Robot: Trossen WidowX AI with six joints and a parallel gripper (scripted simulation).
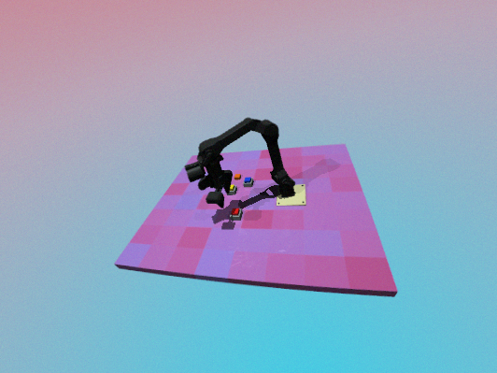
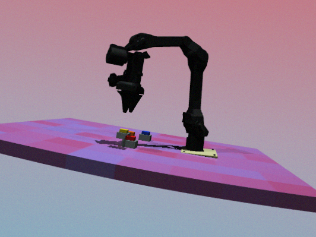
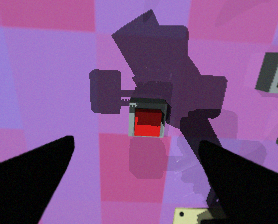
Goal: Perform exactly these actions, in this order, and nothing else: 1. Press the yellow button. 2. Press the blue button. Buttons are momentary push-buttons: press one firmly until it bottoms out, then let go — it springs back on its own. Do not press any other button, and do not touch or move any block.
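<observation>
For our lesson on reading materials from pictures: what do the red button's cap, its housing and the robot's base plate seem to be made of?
Red button cap: looks like matte plastic; flat saturated colour, no glints.
Housing: grey, dull, probably plastic or painted metal; the look leaves it open.
Base plate: pale cream, flat, with dark corner dots like screws; possibly painted metal or board.
Open gripper: plain black, sheenless.

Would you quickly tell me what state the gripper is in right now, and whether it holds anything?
Gripper: open wide, holding nothing, raised above the red button and touching none of the buttons.
</observation>
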